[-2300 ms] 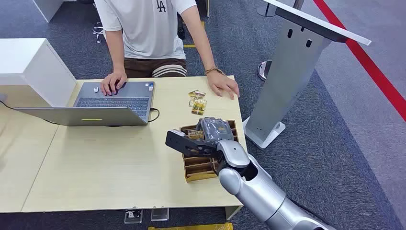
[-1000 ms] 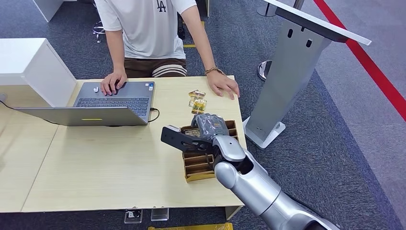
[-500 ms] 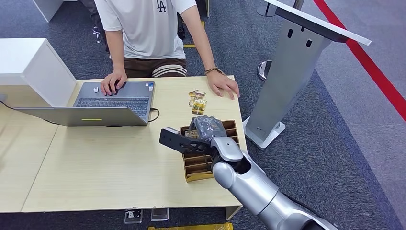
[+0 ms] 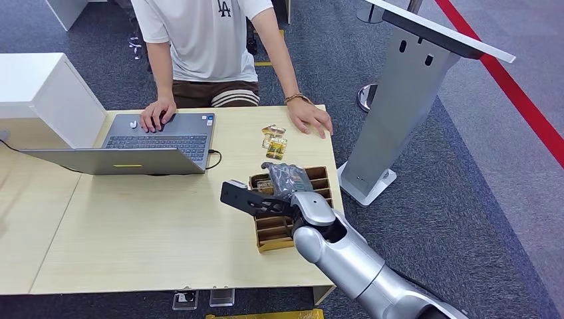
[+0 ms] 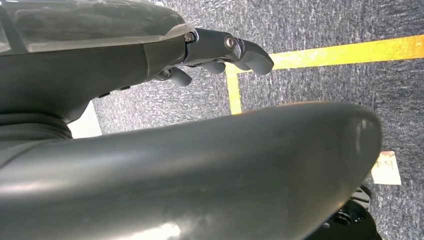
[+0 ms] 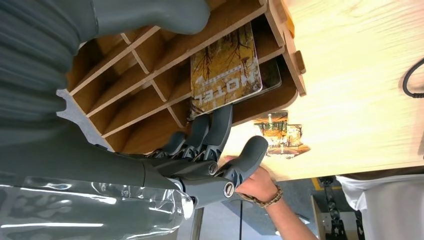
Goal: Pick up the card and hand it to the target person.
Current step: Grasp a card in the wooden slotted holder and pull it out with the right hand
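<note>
Over the organizer: right hand (image 4: 287, 178) hovers above the far end of the wooden slotted card holder (image 4: 263, 234), which sits near the desk's (image 4: 133, 226) right edge.
Step in hand: reaching for the card; I judge the pick-up is not yet made, the handover not begun.
Card location: a hotel card (image 6: 225, 70) with a yellow-brown picture stands tilted in the end compartment of the holder (image 6: 145, 95), a second darker card just behind it.
Card versus hand: in the right wrist view the dark fingers (image 6: 220, 125) reach toward the card's lower edge from outside the holder's end wall; whether they touch it I cannot tell. The thick thumb (image 6: 150, 15) lies well apart on the opposite side.
Right hand state: fingers spread, nothing between thumb and fingers.
Left hand state: left hand (image 5: 220, 50) hangs above grey carpet with yellow floor tape; fingers are open, stretched out.
Next move calls for: bringing thumb and fingers onto opposite faces of the card, pinching, then lifting it straight out of its slot.
Target person: seated across the desk, one hand (image 4: 311, 119) flat on the tabletop near loose cards (image 4: 273, 141), the other on a laptop (image 4: 159, 136).
</note>
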`<control>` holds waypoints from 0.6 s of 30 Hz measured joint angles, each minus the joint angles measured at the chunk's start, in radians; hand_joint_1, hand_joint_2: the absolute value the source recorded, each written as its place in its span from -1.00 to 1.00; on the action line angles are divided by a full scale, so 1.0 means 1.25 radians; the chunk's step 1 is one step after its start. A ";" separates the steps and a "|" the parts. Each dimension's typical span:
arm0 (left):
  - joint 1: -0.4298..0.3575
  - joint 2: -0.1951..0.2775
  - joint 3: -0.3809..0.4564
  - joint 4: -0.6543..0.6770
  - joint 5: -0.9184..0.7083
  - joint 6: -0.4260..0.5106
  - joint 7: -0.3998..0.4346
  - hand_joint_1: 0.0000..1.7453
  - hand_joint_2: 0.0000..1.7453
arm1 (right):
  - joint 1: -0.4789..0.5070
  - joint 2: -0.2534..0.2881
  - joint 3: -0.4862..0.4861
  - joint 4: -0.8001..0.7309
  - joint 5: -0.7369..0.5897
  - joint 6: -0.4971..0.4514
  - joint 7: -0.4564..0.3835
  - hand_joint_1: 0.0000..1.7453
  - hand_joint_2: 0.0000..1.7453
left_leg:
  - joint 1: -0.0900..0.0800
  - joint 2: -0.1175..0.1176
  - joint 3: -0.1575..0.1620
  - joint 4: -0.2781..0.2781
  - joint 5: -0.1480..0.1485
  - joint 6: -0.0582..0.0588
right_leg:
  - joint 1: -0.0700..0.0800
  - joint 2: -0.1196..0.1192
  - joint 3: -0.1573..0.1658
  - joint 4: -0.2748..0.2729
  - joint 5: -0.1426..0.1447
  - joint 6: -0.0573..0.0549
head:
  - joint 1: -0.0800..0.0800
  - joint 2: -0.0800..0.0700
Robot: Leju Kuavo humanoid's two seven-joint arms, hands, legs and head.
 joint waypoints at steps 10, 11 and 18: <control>0.000 0.000 0.000 0.000 0.000 0.001 0.000 -1.00 -1.00 | -0.003 0.000 0.001 0.004 -0.004 -0.002 -0.003 0.05 1.00 | 0.000 0.000 0.000 0.000 0.000 0.000 | 0.000 0.000 0.000 0.000 0.000 0.000 | 0.000 0.000; 0.000 0.000 0.000 0.000 0.000 0.001 0.000 -1.00 -1.00 | -0.003 0.000 0.001 0.005 -0.005 -0.002 -0.003 0.07 1.00 | 0.000 0.000 0.000 0.000 0.000 0.000 | 0.000 0.000 0.000 0.000 0.000 0.000 | 0.000 0.000; 0.000 0.000 0.000 0.000 0.000 0.001 0.000 -1.00 -1.00 | -0.003 0.000 0.001 0.009 -0.005 -0.002 -0.004 0.14 1.00 | 0.000 0.000 0.000 0.000 0.000 0.000 | 0.000 0.000 0.000 0.000 0.000 0.000 | 0.000 0.000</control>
